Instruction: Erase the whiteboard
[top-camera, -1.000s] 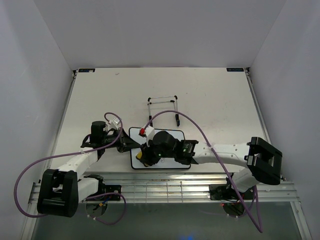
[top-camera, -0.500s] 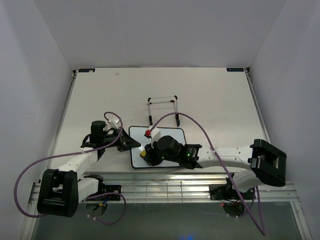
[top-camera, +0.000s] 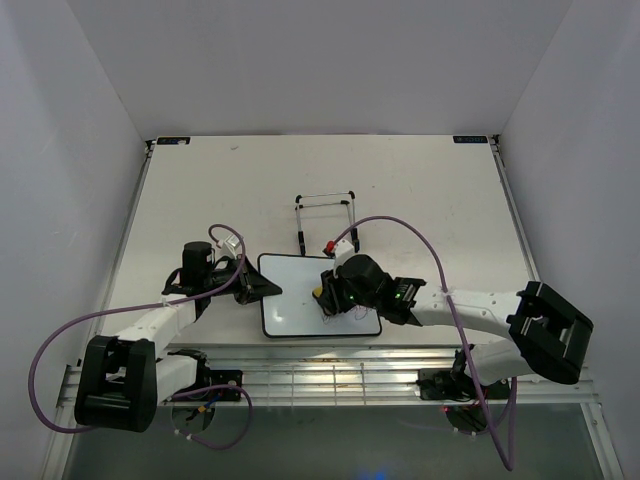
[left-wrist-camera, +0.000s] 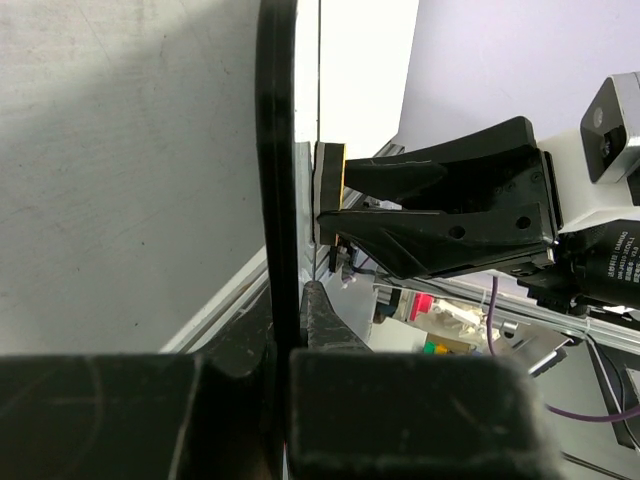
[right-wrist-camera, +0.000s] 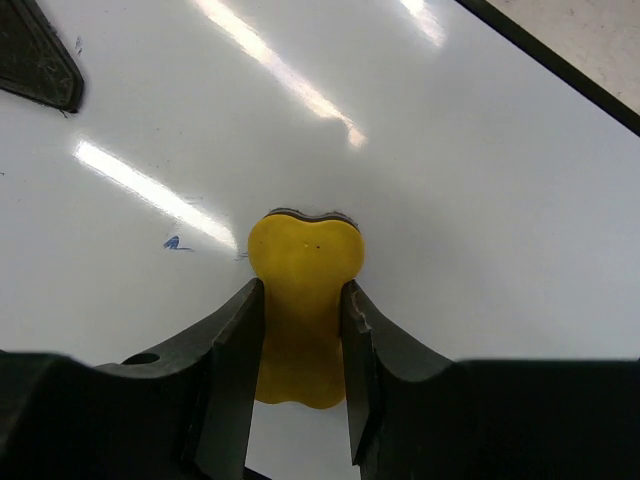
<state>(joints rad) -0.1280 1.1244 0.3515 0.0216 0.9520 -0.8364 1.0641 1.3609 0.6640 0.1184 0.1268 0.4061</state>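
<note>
I am looking at the board (top-camera: 300, 305). It is held up off the table (top-camera: 430, 190), near the front, between my two arms. The wire stand (top-camera: 326, 214) is sitting just behind it.

My left gripper (left-wrist-camera: 287, 322) is pinching the board's black rim on its left side, with the jaws shut tight on it. My right gripper (right-wrist-camera: 303, 290) is squeezing the yellow eraser (right-wrist-camera: 303, 300) around its thin middle. It is pressing the eraser down onto the middle of the white face.

I am guessing the board is thin, stiff and light. Its face is shiny, so I think it is slippery. A light board like this may slide when the eraser is pushing on it. So I think the rim is the best place to hold it, out of the way of the rubbing.

A tiny blue mark (right-wrist-camera: 175, 243) is showing just left of the eraser. I cannot tell whether more writing is hiding under the gripper.

I am counting one board, one eraser, one stand and two grippers.
</note>
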